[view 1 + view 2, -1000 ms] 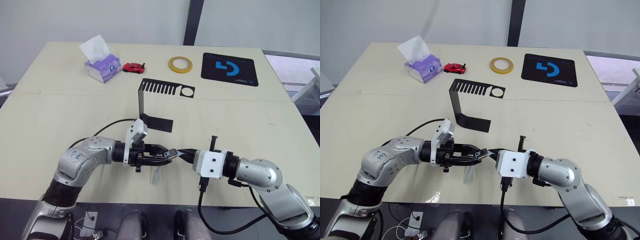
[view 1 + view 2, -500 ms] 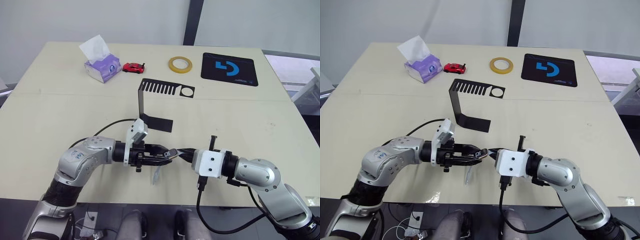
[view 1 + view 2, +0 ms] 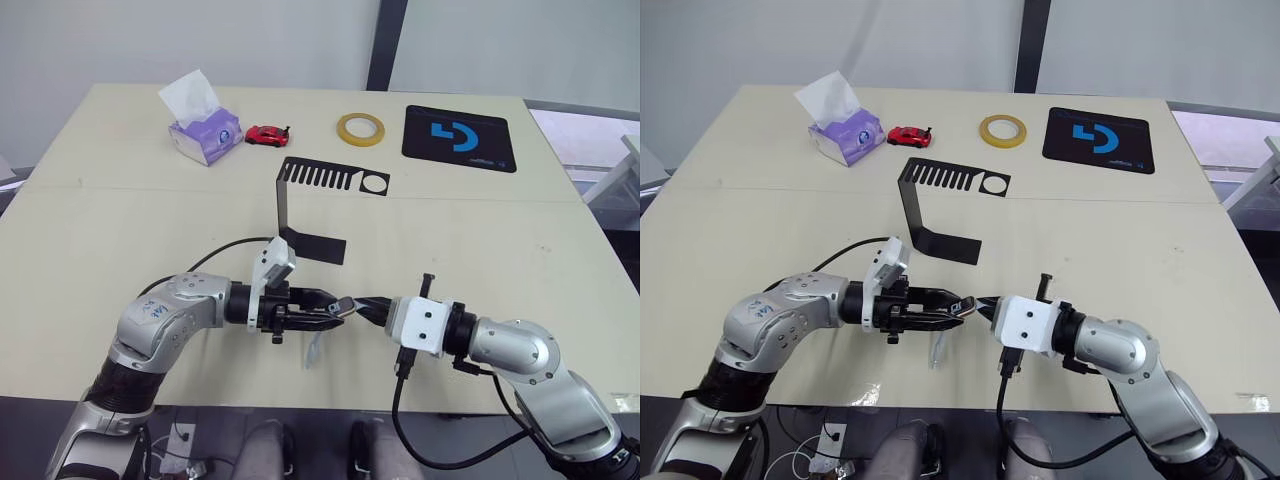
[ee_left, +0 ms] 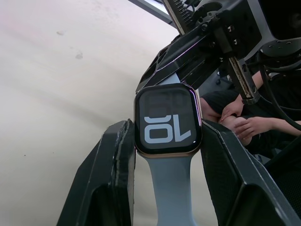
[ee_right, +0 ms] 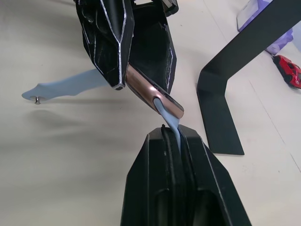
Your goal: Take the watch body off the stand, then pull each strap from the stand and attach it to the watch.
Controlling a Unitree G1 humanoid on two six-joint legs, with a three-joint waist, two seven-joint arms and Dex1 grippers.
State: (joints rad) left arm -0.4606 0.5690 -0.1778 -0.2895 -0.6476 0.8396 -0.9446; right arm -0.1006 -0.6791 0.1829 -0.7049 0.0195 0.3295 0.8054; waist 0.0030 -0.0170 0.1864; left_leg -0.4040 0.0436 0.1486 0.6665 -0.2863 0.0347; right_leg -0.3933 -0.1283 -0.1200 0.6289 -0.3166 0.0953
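low in the frame's centre, our left gripper (image 3: 338, 309) is clamped on the watch (image 4: 167, 120), first strap (image 5: 66, 87) already hanging from it, while our right gripper (image 5: 173, 133), pinching the second strap (image 5: 170, 118), is starting to let it go, seated in its slot.

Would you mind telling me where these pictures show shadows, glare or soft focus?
Right wrist view: the free strap casts a soft shadow on the table, and the watch body's metal edge catches the light. Left wrist view: the watch body's digits read sharp, while the background behind it is out of focus.
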